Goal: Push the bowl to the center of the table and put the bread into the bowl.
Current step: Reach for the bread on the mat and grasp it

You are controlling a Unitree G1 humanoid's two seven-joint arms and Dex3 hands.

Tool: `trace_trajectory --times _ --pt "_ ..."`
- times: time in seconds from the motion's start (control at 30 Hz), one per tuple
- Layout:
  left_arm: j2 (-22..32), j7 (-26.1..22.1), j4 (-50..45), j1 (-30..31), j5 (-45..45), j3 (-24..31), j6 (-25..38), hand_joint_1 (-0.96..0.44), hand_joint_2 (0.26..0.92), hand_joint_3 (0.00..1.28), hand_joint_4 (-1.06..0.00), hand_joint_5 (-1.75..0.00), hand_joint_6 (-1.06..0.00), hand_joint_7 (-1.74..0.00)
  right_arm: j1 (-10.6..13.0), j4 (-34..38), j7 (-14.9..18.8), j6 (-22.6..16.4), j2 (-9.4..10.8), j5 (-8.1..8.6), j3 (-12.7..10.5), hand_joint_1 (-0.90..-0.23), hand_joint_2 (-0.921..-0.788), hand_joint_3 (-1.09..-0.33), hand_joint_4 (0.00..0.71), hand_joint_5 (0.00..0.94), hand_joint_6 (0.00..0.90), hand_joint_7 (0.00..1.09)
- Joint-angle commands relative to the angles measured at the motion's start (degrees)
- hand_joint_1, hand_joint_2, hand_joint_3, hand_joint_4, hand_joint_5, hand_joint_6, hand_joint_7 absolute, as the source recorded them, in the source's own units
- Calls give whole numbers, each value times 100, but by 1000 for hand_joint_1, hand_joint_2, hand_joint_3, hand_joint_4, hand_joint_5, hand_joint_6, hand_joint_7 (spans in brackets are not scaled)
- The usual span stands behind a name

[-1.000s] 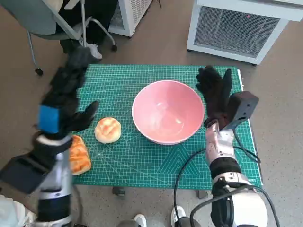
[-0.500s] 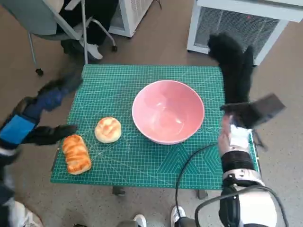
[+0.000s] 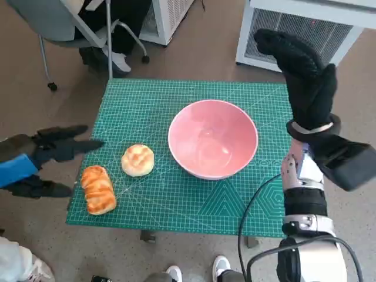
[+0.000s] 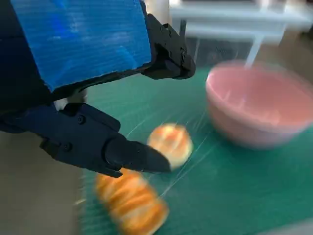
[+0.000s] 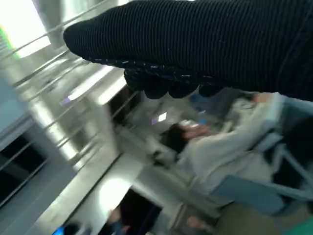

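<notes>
A pink bowl [image 3: 212, 138] [image 4: 259, 107] stands empty near the middle of the green mat [image 3: 176, 200]. A round bread roll [image 3: 138, 160] [image 4: 171, 143] lies just left of it, and a long glazed bread [image 3: 98, 189] [image 4: 131, 203] lies at the mat's front left corner. My left hand [image 3: 44, 154] [image 4: 98, 88] hovers off the mat's left edge, fingers spread and holding nothing. My right hand [image 3: 302, 73] [image 5: 195, 44] is raised high beyond the bowl's right side, fingers extended, empty.
A white slatted unit [image 3: 305, 26] stands behind the table on the right. An office chair [image 3: 64, 23] and a person's feet [image 3: 111, 59] are at the back left. Shoes [image 3: 220, 267] show at the table's front edge. A black cable [image 3: 249, 205] runs along my right forearm.
My left hand has swung from over the mat's back left corner out past the mat's left edge. My right hand has risen from beside the bowl to high above the table's right side.
</notes>
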Motion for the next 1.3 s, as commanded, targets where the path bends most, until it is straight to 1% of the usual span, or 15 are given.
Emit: trace_trajectory --times 0.03,0.17,0.4,0.5,0.63,0.93,1.13,1.23,1.27,1.3 --pt "131 -18 162 4 368 -243 -404 -159 777 6 -283 0 -454 -30 313 -381 21 271 15 77 95 -611 -921 -813 266 8 -1 757" --pt "146 97 321 -43 806 -471 -754 -173 785 8 -274 0 -452 -27 394 -530 -47 329 11 21 124 -613 -921 -805 266 8 -1 761" --pt "90 375 617 -159 1403 -831 -1173 -188 797 10 -263 0 -461 -28 444 -573 -85 416 22 11 135 -609 -921 -790 265 8 -1 778" --pt "64 495 803 -228 1648 -1023 -1320 -193 802 10 -260 0 -462 -27 470 -566 -117 362 8 -51 137 -607 -921 -788 266 9 -1 783" --pt "27 724 1066 -302 2025 -1260 -1535 -199 810 11 -256 0 -457 -24 506 -602 -140 330 -10 -89 144 -605 -921 -788 267 9 -1 788" --pt "-214 1250 1880 -672 2667 -1868 -1856 -168 831 12 -269 -7 -474 -33 557 -693 -161 425 -27 -50 155 -594 -921 -806 266 9 -1 789" --pt "-421 1562 2493 -905 2964 -2235 -1983 -89 861 19 -344 -34 -515 -55 628 -824 -182 492 -12 -38 179 -593 -921 -812 263 8 -1 789" --pt "-495 1735 2738 -1001 3113 -2382 -2044 -54 897 22 -448 -50 -546 -74 661 -904 -183 556 -14 -14 183 -592 -921 -815 261 8 -1 789" --pt "-533 1830 2859 -1046 3166 -2431 -2101 -51 902 23 -467 -48 -552 -80 676 -930 -185 576 -11 -4 183 -592 -921 -816 261 8 -1 788" --pt "-555 1907 2951 -1082 3204 -2473 -2146 -44 909 49 -541 -68 -602 -113 688 -953 -188 592 -7 2 183 -591 -921 -817 260 7 -1 788"
